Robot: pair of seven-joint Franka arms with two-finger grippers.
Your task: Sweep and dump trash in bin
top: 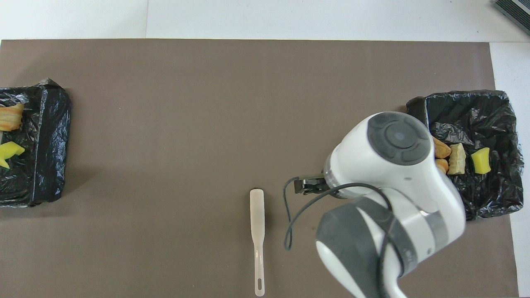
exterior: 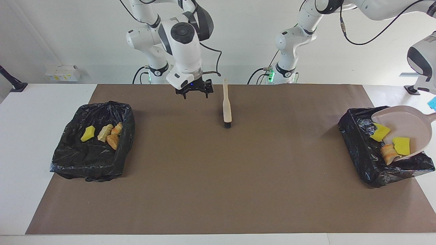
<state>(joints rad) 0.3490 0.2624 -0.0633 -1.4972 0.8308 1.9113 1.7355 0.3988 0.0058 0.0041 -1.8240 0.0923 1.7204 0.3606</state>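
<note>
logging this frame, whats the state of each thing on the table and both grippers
dustpan: tilted over the bin at the left arm's end, scraps sliding out
other bin: four scraps inside
brush: lying free on the mat
right gripper: open, empty
left gripper: out of view, shut

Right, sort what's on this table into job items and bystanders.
Job:
trash sliding off the tilted dustpan
bin beneath it
brush, lying on the mat
bin with trash in it at the right arm's end

Bystanders:
white boxes
brown mat
</note>
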